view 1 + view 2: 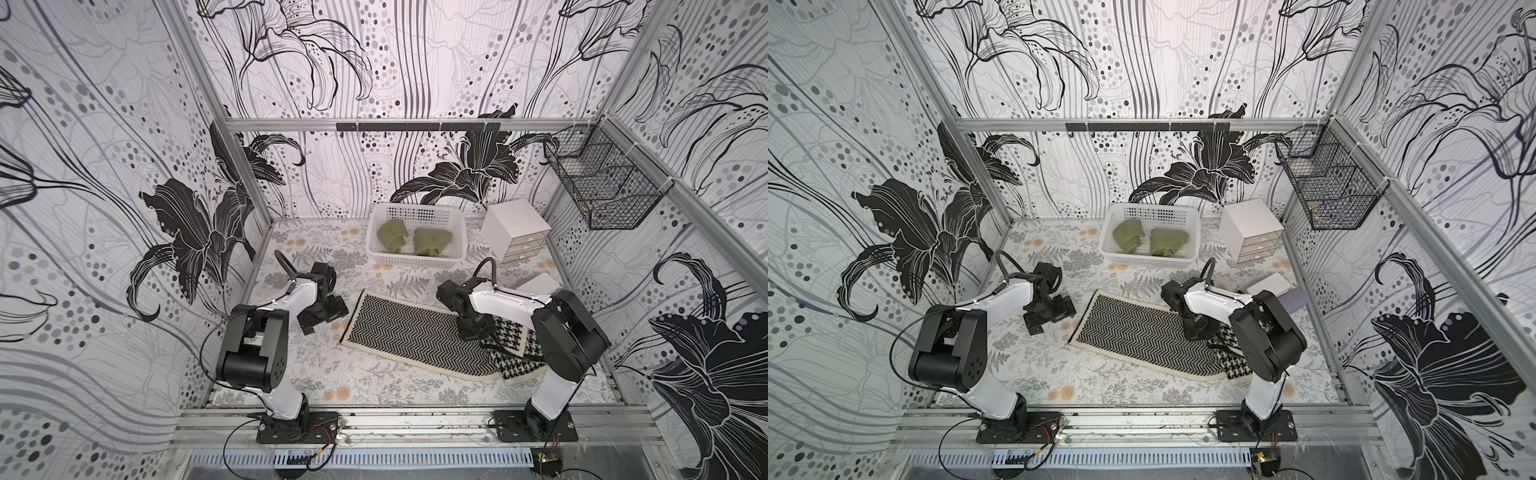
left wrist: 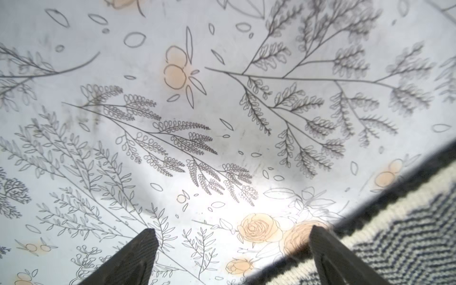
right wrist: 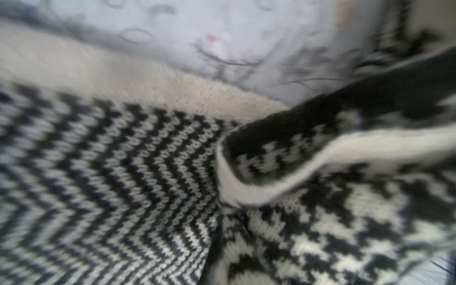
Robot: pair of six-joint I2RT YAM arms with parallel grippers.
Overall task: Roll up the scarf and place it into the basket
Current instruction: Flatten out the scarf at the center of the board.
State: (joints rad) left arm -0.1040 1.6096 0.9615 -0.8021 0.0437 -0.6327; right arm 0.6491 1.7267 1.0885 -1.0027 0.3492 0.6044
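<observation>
You see lily-print walls (image 1: pixel 374 62), fern-print floor (image 1: pixel 332 374), white drawer box (image 1: pixel 515 228) on it, black wire basket (image 1: pixel 602 187) high beside that box.

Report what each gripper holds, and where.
The left gripper is open, holding nothing. The right gripper is shut, apparently pinching the scarf by a lifted fold at its houndstooth end; that view is blurred.

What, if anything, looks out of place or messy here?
The black-and-white scarf lies askew on the table, and its houndstooth end is crumpled, one edge folded back. Two green rolls sit in the white basket. Nothing looks spilled or broken.
</observation>
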